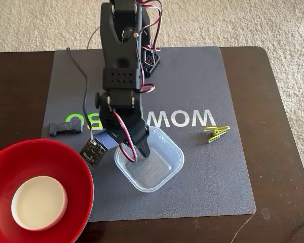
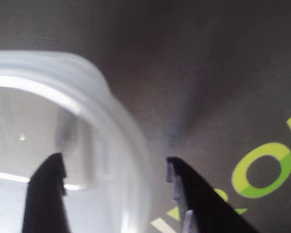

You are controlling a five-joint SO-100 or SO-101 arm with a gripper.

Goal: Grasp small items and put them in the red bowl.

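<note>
Clear plastic tub sits at lower centre of the fixed view (on the grey mat). Gripper is spread apart, straddling the tub's wall without clamping; red bowl lies lower left.

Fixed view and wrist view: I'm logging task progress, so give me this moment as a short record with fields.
hand: open, one finger inside the clear tub and one outside, straddling its wall
clear tub: on the grey mat, empty
red bowl: at lower left in the fixed view
white bowl: already inside the red bowl
black clip: on the mat
clothespin: on the mat
</note>
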